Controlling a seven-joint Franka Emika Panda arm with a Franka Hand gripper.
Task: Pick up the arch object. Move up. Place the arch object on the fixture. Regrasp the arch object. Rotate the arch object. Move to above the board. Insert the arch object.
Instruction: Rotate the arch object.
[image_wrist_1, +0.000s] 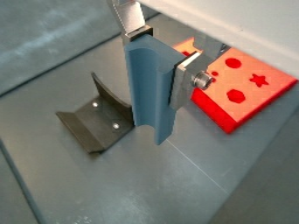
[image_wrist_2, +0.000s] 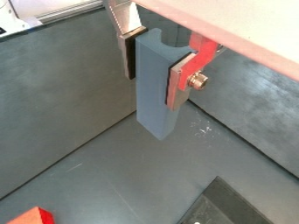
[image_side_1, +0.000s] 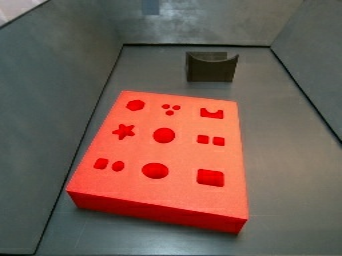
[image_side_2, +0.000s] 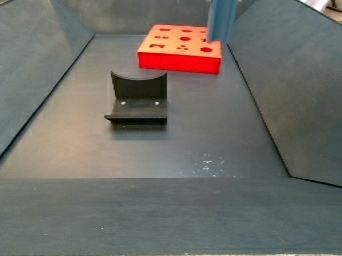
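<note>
My gripper (image_wrist_1: 159, 59) is shut on the arch object (image_wrist_1: 149, 98), a pale blue-grey oblong block that hangs upright between the silver fingers, well above the floor. Both wrist views show it; its curved notch faces sideways and its long body (image_wrist_2: 156, 107) points down. In a side view the arch object (image_side_2: 222, 20) hangs at the top edge, beside the board's (image_side_2: 181, 48) right end. The fixture (image_wrist_1: 96, 118) stands apart from the block on the floor, with its U notch up. The red board (image_wrist_1: 247, 89) lies beyond the gripper.
The board (image_side_1: 167, 150) with star, circle, square and arch cutouts fills the middle of the grey bin; the fixture (image_side_1: 210, 66) stands behind it near the back wall. Sloped grey walls (image_side_2: 40, 80) close in the floor. The fixture (image_side_2: 136, 97) sits left of centre.
</note>
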